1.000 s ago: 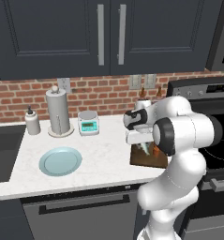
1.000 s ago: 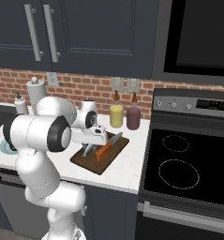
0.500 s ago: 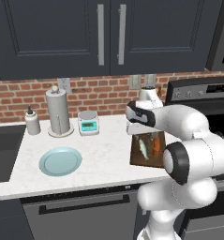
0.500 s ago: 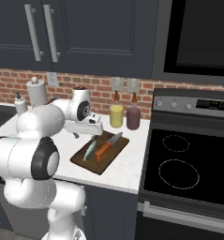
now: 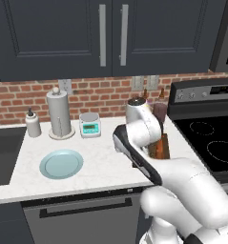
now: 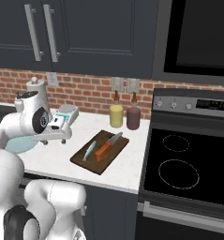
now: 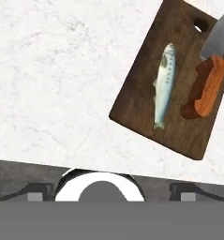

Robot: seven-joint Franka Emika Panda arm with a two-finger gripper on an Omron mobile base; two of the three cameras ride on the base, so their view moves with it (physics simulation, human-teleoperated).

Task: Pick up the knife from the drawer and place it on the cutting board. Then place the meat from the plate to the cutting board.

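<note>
The dark brown cutting board (image 7: pixel 172 89) lies on the white counter, to the right of my hand. On it the meat, a slender silvery fish (image 7: pixel 163 84), lies beside the knife (image 7: pixel 205 86), whose orange handle and grey blade run alongside it. Both also show on the cutting board (image 6: pixel 87 166) in the right base view: the fish (image 6: pixel 90 151) and the knife (image 6: pixel 106 147). My gripper (image 6: pixel 55 139) hovers over bare counter left of the board, open and holding nothing, its fingertips (image 7: pixel 38 190) set wide apart. The light blue plate (image 5: pixel 61 163) is bare. The drawer is out of view.
A paper towel holder (image 5: pixel 59 114), a soap dispenser (image 5: pixel 33 125) and a small scale (image 5: pixel 89 125) stand along the brick wall. A yellow bottle (image 6: pixel 116 115) and a dark red bottle (image 6: pixel 133 117) stand behind the board. The stove (image 6: pixel 188 164) is right, the sink (image 5: pixel 1 152) left.
The fish still lies on the board beside the knife. The hand has drawn back left, off the board, toward the counter's front edge.
</note>
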